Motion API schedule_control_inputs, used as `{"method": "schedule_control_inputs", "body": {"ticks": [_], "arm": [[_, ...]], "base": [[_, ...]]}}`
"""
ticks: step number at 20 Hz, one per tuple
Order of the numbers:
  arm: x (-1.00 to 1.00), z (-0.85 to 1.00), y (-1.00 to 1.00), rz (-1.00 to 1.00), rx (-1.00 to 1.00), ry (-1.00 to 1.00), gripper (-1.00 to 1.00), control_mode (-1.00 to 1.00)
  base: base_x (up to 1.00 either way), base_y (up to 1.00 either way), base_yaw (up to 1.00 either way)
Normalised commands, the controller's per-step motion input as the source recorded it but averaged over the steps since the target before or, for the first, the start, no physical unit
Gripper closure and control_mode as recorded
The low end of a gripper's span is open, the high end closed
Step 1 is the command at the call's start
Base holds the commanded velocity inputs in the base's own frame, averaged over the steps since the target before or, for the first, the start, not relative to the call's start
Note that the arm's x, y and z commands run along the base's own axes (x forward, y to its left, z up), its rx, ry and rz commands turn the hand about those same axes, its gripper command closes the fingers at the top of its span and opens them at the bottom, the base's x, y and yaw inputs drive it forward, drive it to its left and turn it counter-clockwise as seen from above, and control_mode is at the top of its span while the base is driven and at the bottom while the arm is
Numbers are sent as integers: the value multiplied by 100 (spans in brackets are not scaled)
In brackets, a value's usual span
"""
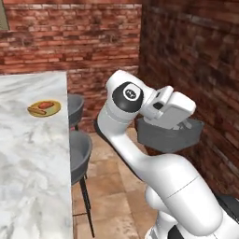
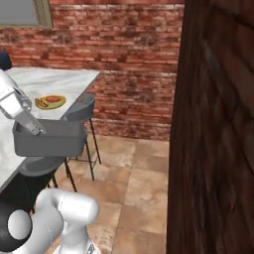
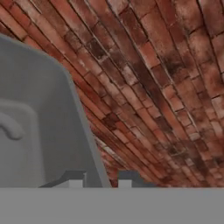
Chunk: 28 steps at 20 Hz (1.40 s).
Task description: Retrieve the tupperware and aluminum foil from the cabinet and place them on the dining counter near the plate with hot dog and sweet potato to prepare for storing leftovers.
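My gripper [image 1: 181, 124] is shut on the rim of the grey tupperware [image 1: 170, 136], which hangs in the air to the right of the dining counter [image 1: 28, 163], above the tiled floor. From the right base the tupperware [image 2: 49, 140] hangs level under the gripper [image 2: 36, 130]. In the hand view its grey wall [image 3: 39, 122] runs between the fingertips of the gripper [image 3: 101, 179]. The yellow-rimmed plate [image 1: 44, 108] lies near the counter's right edge with the hot dog [image 1: 35, 111] and the sweet potato [image 1: 45, 105] on it. The aluminum foil and the cabinet are out of view.
Two grey stools [image 1: 80, 150] [image 1: 74, 108] stand along the counter's edge, between it and the arm. A red brick wall [image 1: 93, 37] closes the far side. A dark brick wall [image 2: 213, 124] stands close on the right.
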Motion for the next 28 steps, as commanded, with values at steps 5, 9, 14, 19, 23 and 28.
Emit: {"method": "schedule_control_inputs", "body": {"ticks": [5, 9, 14, 19, 23, 28], "arm": [[0, 0, 0, 0, 0, 0, 100, 100], [0, 0, 0, 0, 0, 0, 100, 100], [0, 0, 0, 0, 0, 0, 100, 100], [0, 0, 0, 0, 0, 0, 100, 100], [0, 0, 0, 0, 0, 0, 100, 100], [0, 0, 0, 0, 0, 0, 100, 100]], "base": [[100, -16, 56], [100, -11, 62], [100, -30, 62], [85, -77, 49], [78, -86, 46], [60, -100, 38]]}}
